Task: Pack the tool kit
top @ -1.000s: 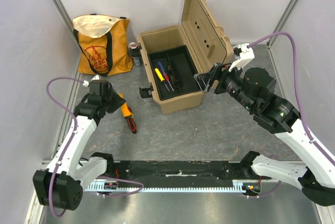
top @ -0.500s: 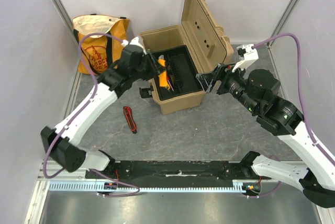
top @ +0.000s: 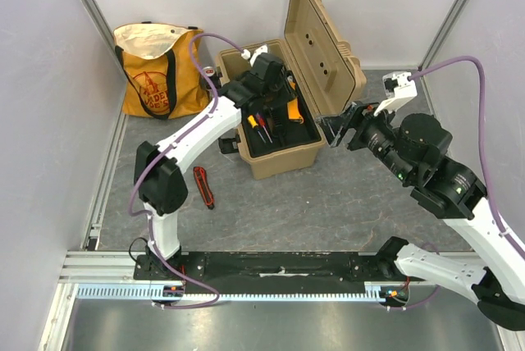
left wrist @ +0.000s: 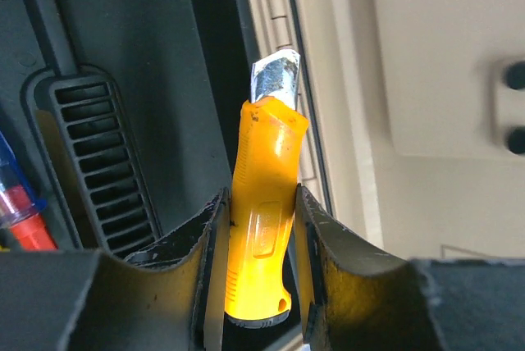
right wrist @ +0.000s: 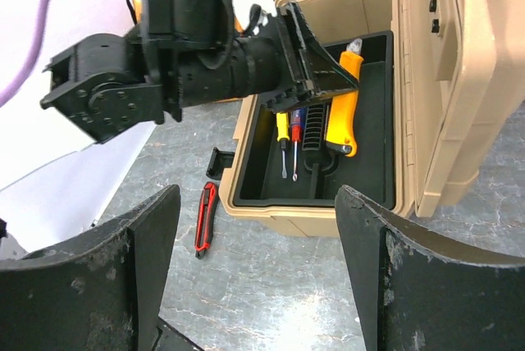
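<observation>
The tan toolbox (top: 279, 161) stands open in the middle of the table, lid (top: 324, 39) upright, black tray (right wrist: 373, 154) inside. A yellow-handled screwdriver (top: 251, 120) and a red-blue one (top: 262, 123) lie in the tray's left half. My left gripper (left wrist: 261, 203) is shut on an orange-yellow tool with a metal tip (left wrist: 267, 154). It holds the tool over the tray's right half, near the hinge. From the right wrist view the tool (right wrist: 346, 113) hangs tilted just above the tray. My right gripper (right wrist: 256, 195) stands open right of the box, holding nothing.
A red-and-black utility knife (top: 203, 187) lies on the table left of the box's front. An orange-and-cream tote bag (top: 160, 72) stands at the back left. A black latch (top: 228, 144) hangs open on the box's left end. Grey walls close in both sides.
My left arm has swung from the table at the left up over the open box, carrying the orange-yellow tool. The right gripper has drifted slightly right and stays open.
</observation>
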{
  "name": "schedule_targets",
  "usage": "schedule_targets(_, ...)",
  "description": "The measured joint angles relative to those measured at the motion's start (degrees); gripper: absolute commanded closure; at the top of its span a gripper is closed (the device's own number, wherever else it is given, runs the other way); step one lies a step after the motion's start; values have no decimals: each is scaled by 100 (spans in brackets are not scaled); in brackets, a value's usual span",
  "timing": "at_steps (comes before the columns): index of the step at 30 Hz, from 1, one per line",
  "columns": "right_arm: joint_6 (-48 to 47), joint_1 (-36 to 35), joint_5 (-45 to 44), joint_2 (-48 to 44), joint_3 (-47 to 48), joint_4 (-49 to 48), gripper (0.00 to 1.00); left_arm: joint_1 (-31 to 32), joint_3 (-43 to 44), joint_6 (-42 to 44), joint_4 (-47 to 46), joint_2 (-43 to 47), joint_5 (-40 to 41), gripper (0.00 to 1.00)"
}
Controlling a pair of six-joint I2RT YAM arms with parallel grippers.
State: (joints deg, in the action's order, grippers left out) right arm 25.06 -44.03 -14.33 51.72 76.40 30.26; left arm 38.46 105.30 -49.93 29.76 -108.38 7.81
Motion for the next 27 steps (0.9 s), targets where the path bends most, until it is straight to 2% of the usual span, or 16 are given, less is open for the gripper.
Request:
schedule_targets(3,-2,0,-48,-46,0,46,17,55,173,-131,105,-315,160,95)
schedule_targets(10,-4,0,-118,-85,0,107,17,70,201,-457,304,-680,481,87)
schedule_targets(20,-11,0,-210,-144,0,188,17,68,481,-669,378,-1023,555,64)
schedule_targets(24,-11,0,-229,-170,0,212,17,70,503,-763,354,-1062,555,49)
schedule_targets(27,-15,0,-234,-203,0,247,16,81,544,-820,321,-1062,553,46)
